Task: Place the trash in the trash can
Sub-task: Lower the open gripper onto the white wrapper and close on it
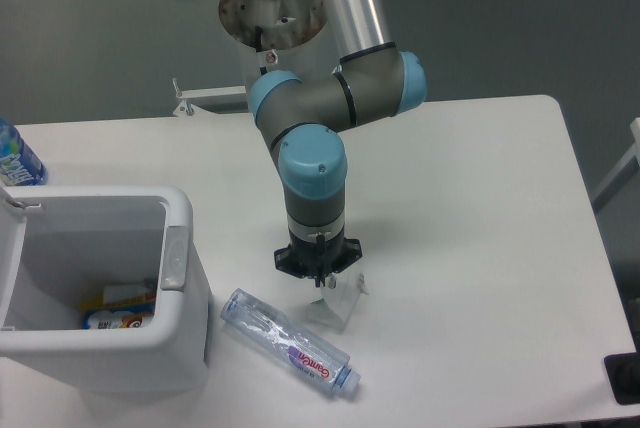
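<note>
White worktop (470, 198) stands on grey floor (90, 38). On it lie the bin (110, 348), bottle (288, 341) and plastic bag. The claw (321, 276) pinches the plastic bag.

Trash can (185, 293) left on table (480, 208), bottle (290, 342) right beside it, plastic bag behind bottle

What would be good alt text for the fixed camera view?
The end effector is lowered onto a small clear plastic bag on a white table. A clear bottle lies nearby, beside an open white bin.
</note>
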You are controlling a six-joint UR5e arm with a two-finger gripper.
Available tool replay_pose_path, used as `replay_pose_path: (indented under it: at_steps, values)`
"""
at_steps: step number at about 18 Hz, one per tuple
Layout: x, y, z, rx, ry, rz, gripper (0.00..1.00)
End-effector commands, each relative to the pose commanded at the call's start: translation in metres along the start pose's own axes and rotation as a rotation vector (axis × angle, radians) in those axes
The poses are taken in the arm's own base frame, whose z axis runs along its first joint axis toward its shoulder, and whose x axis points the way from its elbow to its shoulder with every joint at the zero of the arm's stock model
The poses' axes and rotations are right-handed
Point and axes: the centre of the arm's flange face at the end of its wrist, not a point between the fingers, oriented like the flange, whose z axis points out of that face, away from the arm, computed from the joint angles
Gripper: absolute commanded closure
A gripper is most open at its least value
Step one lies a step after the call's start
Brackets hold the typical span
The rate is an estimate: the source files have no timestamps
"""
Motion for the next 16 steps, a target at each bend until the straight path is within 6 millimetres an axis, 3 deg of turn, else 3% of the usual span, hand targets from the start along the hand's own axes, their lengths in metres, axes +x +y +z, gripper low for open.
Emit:
replay_pose_path:
  at_steps: [5, 9, 12, 16]
  values:
    - [-0.024, 0.000, -0.056, 0.094, -0.019, -0.019, 1.00]
    - [-0.042, -0.007, -0.111, 0.234, 0.108, -0.038, 1.00]
    - [-0.057, -0.020, -0.155, 0.354, 0.225, -0.063, 1.00]
    - [-0.061, -0.038, -0.209, 0.448, 0.251, -0.146, 1.00]
